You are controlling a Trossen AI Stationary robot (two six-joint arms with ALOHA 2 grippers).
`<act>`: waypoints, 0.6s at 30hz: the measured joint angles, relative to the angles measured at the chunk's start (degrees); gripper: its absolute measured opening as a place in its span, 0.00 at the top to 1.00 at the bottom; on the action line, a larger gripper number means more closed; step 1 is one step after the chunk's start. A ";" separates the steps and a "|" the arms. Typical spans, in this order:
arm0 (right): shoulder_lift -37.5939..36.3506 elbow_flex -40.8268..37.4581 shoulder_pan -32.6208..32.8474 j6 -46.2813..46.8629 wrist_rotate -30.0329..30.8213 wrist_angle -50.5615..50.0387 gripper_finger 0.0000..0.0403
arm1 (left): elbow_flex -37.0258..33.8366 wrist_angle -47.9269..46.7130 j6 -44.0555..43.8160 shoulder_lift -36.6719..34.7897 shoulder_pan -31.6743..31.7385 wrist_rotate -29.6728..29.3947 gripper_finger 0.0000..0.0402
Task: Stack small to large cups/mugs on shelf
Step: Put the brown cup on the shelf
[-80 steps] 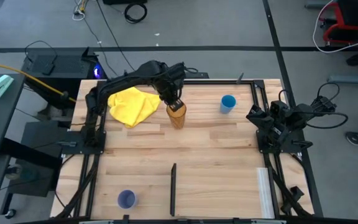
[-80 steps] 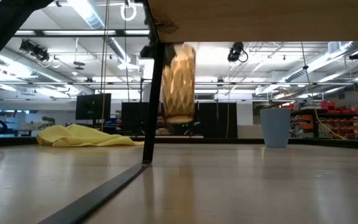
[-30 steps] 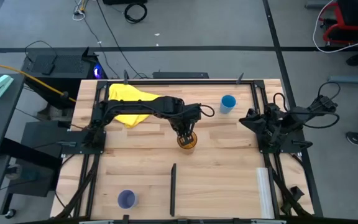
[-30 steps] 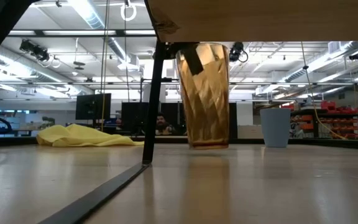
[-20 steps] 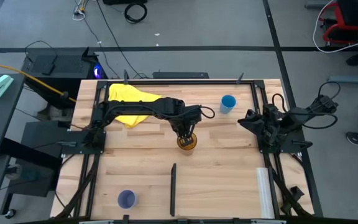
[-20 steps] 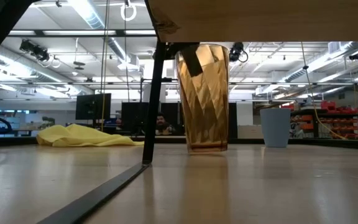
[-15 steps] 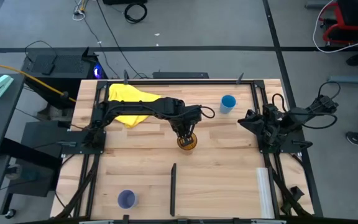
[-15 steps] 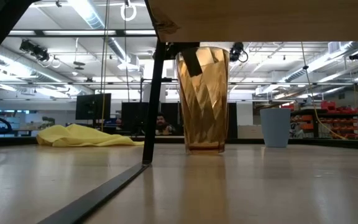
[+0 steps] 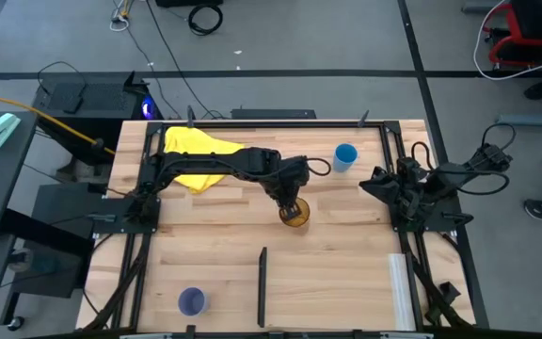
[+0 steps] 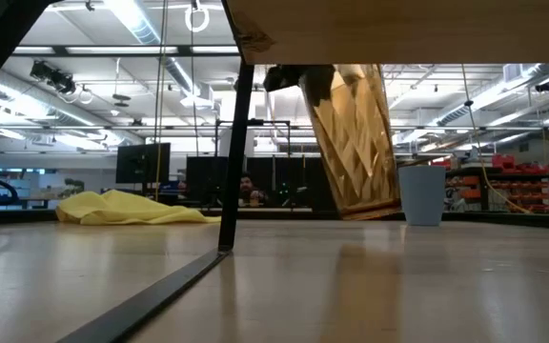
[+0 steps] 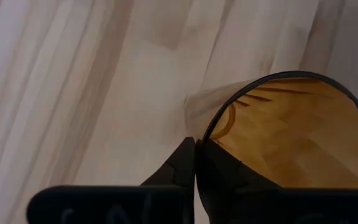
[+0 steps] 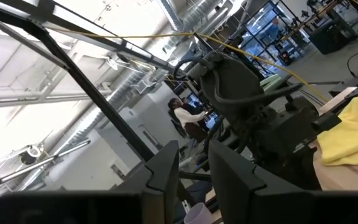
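Near the table's middle, the left gripper [image 9: 290, 201] pinches the tilted, tall translucent amber plastic tumbler's [image 10: 355, 143] rim.

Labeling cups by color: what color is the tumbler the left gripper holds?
Translucent amber tumbler, faceted walls; clearest in the low view.

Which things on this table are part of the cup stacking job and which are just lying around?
Job: amber tumbler, tilted, its rim pinched by the left end effector; blue cup; purple cup.
Lying about: yellow cloth; black divider strip.
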 joint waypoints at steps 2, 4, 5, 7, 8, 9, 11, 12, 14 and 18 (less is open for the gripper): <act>0.00 0.00 -0.02 0.25 0.02 -0.61 0.76 | 0.00 0.15 0.00 0.06 0.00 0.00 0.95; 0.00 0.00 0.00 0.43 0.02 -1.17 0.76 | 0.15 0.34 -0.02 0.97 0.00 0.00 0.94; 0.04 0.00 -0.02 0.45 0.02 -1.45 0.76 | 0.10 0.03 -0.03 1.31 0.00 0.00 0.94; 0.36 0.00 -0.01 1.01 0.07 -1.50 0.76 | 0.07 -0.01 -0.08 2.26 0.02 0.16 0.94; 0.42 0.00 -0.01 1.26 0.04 -1.81 0.76 | 0.09 0.83 -0.28 2.45 0.02 0.51 0.95; 0.53 0.00 -0.01 1.45 0.07 -2.01 0.76 | 0.09 0.93 -0.37 2.64 0.03 0.90 0.95; 0.79 0.02 -0.01 1.93 0.17 -2.77 0.76 | 0.24 1.35 -0.41 3.12 0.11 1.85 0.95; 0.86 0.00 -0.01 2.60 0.35 -3.64 0.76 | 0.24 1.56 -0.41 3.20 0.13 2.13 0.95; 1.25 0.00 -0.02 3.98 0.76 -4.49 0.76 | 0.22 1.69 -0.39 3.22 0.13 2.08 0.94; 1.86 0.01 -0.02 5.84 1.20 -6.24 0.76 | 0.18 2.09 -0.13 3.32 0.09 1.90 0.93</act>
